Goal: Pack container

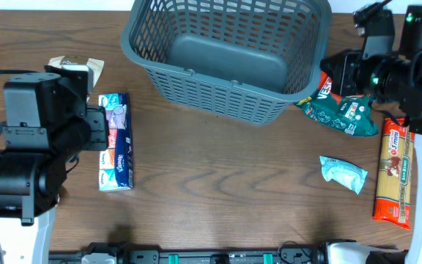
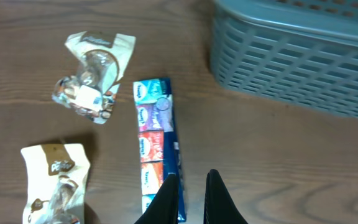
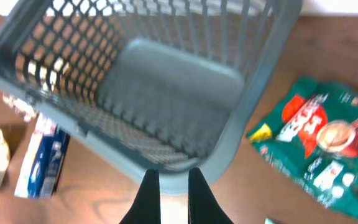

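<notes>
Starting at the left gripper (image 2: pixel 192 200), we find its fingers drawn close together with only a slim gap and nothing between them. It hangs over the tissue pack (image 2: pixel 154 124). Two crumpled snack bags (image 2: pixel 95 74) lie further left, one far and one near. The right gripper (image 3: pixel 171 196) is narrowed the same way and is also empty. It sits just outside the rim of the basket (image 3: pixel 166 93), with the green bag (image 3: pixel 319 146) on the table to its right.

From overhead, the basket (image 1: pixel 226 62) stands at the far middle of the table, upright, mouth up, with nothing in it. The tissue pack (image 1: pixel 116 143) lies well to its left and the green bag (image 1: pixel 343 110) just off its right near corner. A pale blue packet (image 1: pixel 343 174) and a long pasta pack (image 1: pixel 394 172) lie nearer on the right.

We judge the basket to be light for its bulk. It looks like stiff moulded plastic, though the slotted walls probably give a little under a squeeze. Empty, on smooth wood, it will likely skid or swing if an item or a finger knocks it. It is not fragile.

The thick rolled rim looks like the best hold, with one finger inside and one outside. The right side is closest to the right gripper. The lattice walls are a poorer choice, since a fingertip could snag in a slot.
</notes>
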